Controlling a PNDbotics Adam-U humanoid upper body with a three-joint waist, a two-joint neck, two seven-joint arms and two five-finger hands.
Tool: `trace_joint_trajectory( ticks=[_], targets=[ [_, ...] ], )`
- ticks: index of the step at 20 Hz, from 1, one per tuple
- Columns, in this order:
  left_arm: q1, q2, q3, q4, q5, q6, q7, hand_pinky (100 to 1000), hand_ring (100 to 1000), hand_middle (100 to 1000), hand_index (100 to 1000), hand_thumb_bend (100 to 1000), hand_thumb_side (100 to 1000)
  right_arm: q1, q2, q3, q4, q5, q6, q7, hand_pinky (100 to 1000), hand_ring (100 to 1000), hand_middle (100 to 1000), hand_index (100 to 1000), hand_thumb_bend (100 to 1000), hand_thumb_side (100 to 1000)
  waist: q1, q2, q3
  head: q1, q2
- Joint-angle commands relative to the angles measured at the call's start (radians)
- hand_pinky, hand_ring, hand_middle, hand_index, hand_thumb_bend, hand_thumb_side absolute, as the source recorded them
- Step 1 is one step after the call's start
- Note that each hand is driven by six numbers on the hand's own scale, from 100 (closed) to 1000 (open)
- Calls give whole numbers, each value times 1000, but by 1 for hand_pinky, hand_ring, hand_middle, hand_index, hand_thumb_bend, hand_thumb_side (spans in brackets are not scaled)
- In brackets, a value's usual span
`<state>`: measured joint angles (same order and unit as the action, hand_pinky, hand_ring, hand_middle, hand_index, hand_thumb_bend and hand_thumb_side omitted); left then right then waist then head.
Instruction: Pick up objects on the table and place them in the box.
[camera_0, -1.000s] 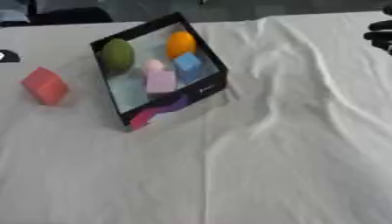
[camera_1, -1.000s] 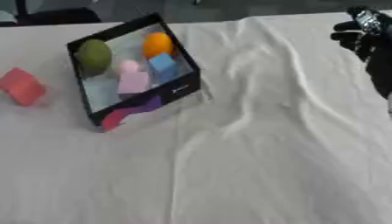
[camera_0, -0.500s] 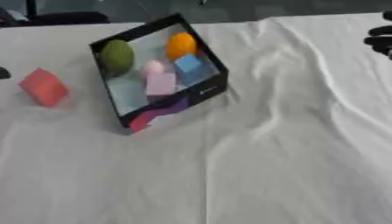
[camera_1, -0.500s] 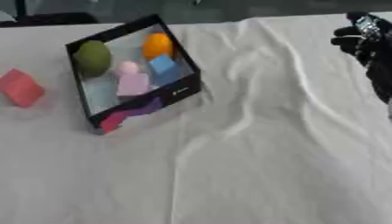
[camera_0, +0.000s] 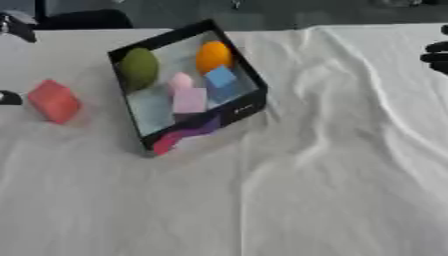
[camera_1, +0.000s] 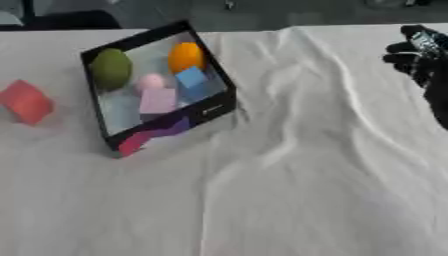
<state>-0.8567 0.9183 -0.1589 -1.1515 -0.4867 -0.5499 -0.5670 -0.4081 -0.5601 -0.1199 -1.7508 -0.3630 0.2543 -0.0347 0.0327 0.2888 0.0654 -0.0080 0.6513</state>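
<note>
Taking the black box (camera_0: 245, 107) as the landmark and reading leftward of it first: a dark bit at the far left edge, level with the red block, may be the tip of the robot's left hand (camera_0: 9, 98), but too little shows to tell how its fingers lie. Just beside that, and well apart from the box on its left, the red block (camera_0: 54, 101) sits alone on the white cloth (camera_0: 289, 200); it looks to be the one piece not yet put away. It reads as a small, stiff, light block with flat faces, probably foam or painted wood, unlikely to break, and the sensible hold would be thumb and fingers on two opposite flat sides, since it stands slightly turned and a corner grip could let it twist out. Inside the box, which lies askew with its near corner showing pink and purple print, rest a green ball (camera_0: 139, 68) at the left, a pink round piece (camera_0: 180, 81) above a lilac cube (camera_0: 189, 100) in the middle, and an orange ball (camera_0: 213, 56) over a blue cube (camera_0: 220, 77) toward the right wall. Far right of the box, past rumpled folds in the cloth, the right hand (camera_1: 422, 56) hovers near the table's edge, fingers open and holding nothing.
</note>
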Motion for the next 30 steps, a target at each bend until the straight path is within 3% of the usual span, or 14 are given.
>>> trace_joint_trajectory(
  ticks=[1, 6, 10, 16, 30],
  targets=[
    [-18, 31, -2, -14, -24, -188, -159, 941, 941, 849, 877, 678, 374, -10, -28, -10, -22, 10, -4, 1, 923, 757, 649, 858, 100, 621, -13, 1, -1, 8, -22],
    [-22, 20, -14, -8, -61, -207, -153, 938, 943, 852, 875, 705, 340, -13, -24, -9, -20, 15, -3, 2, 923, 757, 649, 858, 100, 625, -14, 9, -6, 11, -27],
    [-26, 11, -20, -1, -123, -220, -134, 928, 950, 859, 868, 789, 252, -14, -22, -9, -21, 17, -2, 3, 924, 757, 650, 858, 100, 627, -15, 14, -10, 14, -34],
    [-39, -12, -21, 41, -213, -235, -92, 922, 949, 852, 862, 800, 179, -17, -18, -8, -22, 21, -2, 5, 924, 757, 650, 859, 100, 630, -16, 24, -17, 22, -44],
    [-70, -54, 6, 122, -355, -231, 16, 904, 951, 846, 836, 783, 208, -16, -7, -6, -19, 43, 0, 13, 924, 758, 651, 859, 100, 649, -13, 52, -38, 26, -59]
  ],
)
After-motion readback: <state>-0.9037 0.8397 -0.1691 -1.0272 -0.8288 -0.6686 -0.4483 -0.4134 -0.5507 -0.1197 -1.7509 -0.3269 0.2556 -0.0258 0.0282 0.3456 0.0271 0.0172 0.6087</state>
